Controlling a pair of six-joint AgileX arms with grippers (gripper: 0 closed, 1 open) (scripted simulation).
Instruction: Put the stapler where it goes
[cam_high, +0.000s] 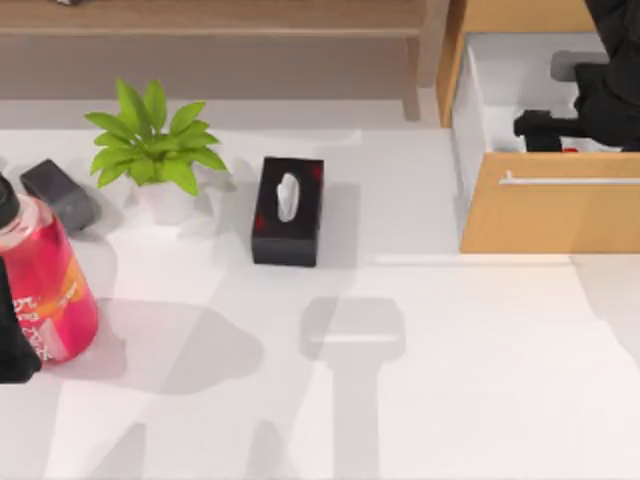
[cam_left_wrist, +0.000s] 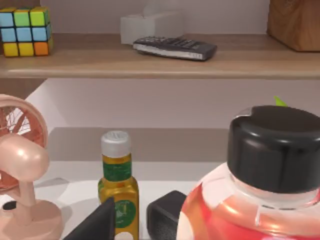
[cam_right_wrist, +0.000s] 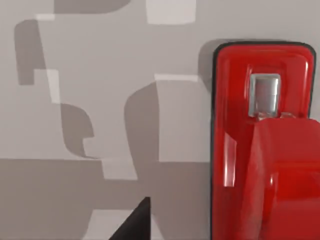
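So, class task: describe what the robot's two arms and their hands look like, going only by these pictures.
Both arms are plain matte black, with no markings or cables that can be made out. The right arm is a bulky, blocky black shape over the open drawer, ending in a dark right hand. The left arm is a black mass at the table's left edge; its fingers are black wedge-shaped slabs.

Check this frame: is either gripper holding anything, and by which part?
Cannot be told. The right gripper is over the open drawer, with the red stapler close under its wrist camera; no contact shows. The left arm is parked at the table's left edge.
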